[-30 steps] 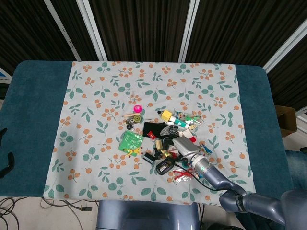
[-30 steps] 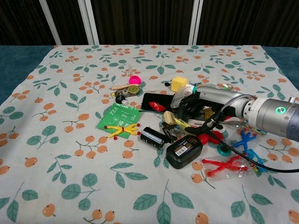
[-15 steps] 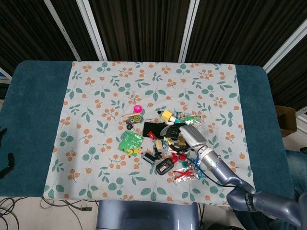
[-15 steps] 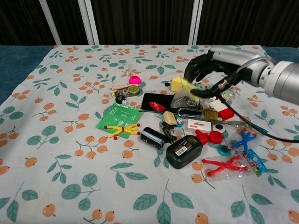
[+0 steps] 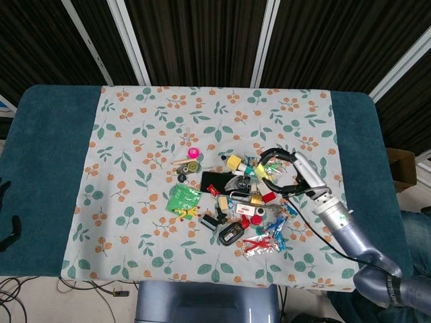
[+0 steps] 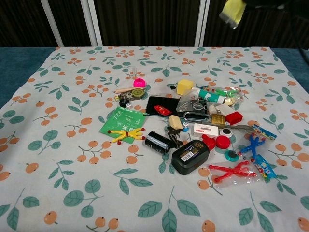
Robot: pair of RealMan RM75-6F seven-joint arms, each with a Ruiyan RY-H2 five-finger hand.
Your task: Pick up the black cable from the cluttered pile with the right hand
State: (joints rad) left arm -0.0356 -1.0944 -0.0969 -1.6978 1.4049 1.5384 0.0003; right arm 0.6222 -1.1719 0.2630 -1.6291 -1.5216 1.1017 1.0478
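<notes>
Dark slatted wall behind; bench [image 5: 47, 168] has a teal cover with a leaf-and-berry print cloth [image 5: 135, 134] over its middle.

Right hand [image 5: 302, 173] is raised above the far-right side of the pile, fingertips pinching a small yellow packet [image 5: 277, 153]. Head view: the hand's two black fingers arc out toward the pile, with a black cable trailing back along the forearm. The yellow packet is held between the fingertips, visible at the top edge of the chest view. Hand itself is barely in the chest view, just a dark sliver at the top, so exact finger contact is hard to confirm; looks like a fingertip pinch from the head view.

Below and to the robot's left of the hand, the pile sits on the cloth:
- yellow cube [image 6: 184, 86], left of the fingers
- black phone [image 6: 159, 104] with a small red piece on it
- green tea packet [image 6: 122, 121], further left
- pink ball [image 6: 139, 82], far-left side
- black battery pack [image 6: 190, 156] on the near side, black cylinder [image 6: 157, 141] just beside it
- red stick figure [image 6: 231, 171] and blue stick figure [image 6: 251, 143], near side, below the hand

Left hand [image 5: 8, 225] only shows as a dark shape at the left edge of the head view, well apart from everything; can't tell its finger state.
</notes>
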